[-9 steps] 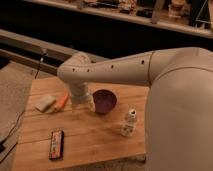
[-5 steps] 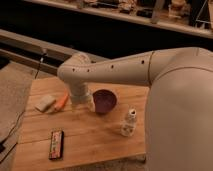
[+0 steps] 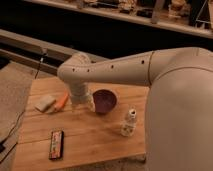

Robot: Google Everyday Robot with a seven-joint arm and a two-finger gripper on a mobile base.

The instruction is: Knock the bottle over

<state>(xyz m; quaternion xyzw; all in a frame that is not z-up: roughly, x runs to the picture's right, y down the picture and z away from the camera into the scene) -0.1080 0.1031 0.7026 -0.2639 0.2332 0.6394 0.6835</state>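
Note:
The bottle (image 3: 129, 123) is small and white with a white cap and a dark-patterned label. It stands upright on the wooden table (image 3: 100, 142), right of centre, just right of and nearer than the purple bowl (image 3: 104, 101). My gripper (image 3: 82, 104) hangs at the end of the white arm, left of the bowl and well left of the bottle, well above the table. It holds nothing that I can see.
A carrot (image 3: 61, 101) and a pale sponge (image 3: 44, 103) lie at the table's left. A dark red-edged flat packet (image 3: 56, 144) lies near the front left. My large white arm body covers the table's right side. A rail and shelves run behind.

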